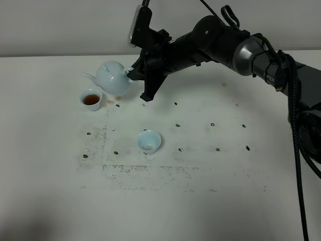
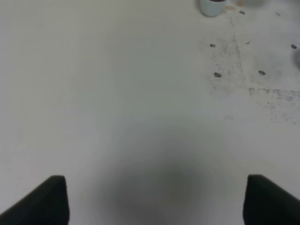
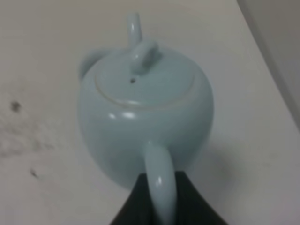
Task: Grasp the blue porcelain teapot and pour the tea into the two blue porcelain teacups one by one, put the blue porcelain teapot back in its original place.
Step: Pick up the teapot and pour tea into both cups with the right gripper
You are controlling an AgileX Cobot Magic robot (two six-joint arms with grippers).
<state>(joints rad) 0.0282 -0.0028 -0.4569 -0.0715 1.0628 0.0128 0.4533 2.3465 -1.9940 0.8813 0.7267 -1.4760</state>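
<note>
Leftward, my left gripper (image 2: 154, 201) idles, jaws wide. Just beside the filled small pale blue porcelain cup (image 1: 92, 99), the round sky-blue glazed porcelain teapot (image 1: 111, 76) is pinched at its loop handle by my right gripper (image 3: 160, 187): heavy, slick, brittle, I reckon.

The white letters "PER" stand on the black right arm (image 1: 271, 78), well back from its claw (image 1: 131, 71); nothing else is legible.
</note>
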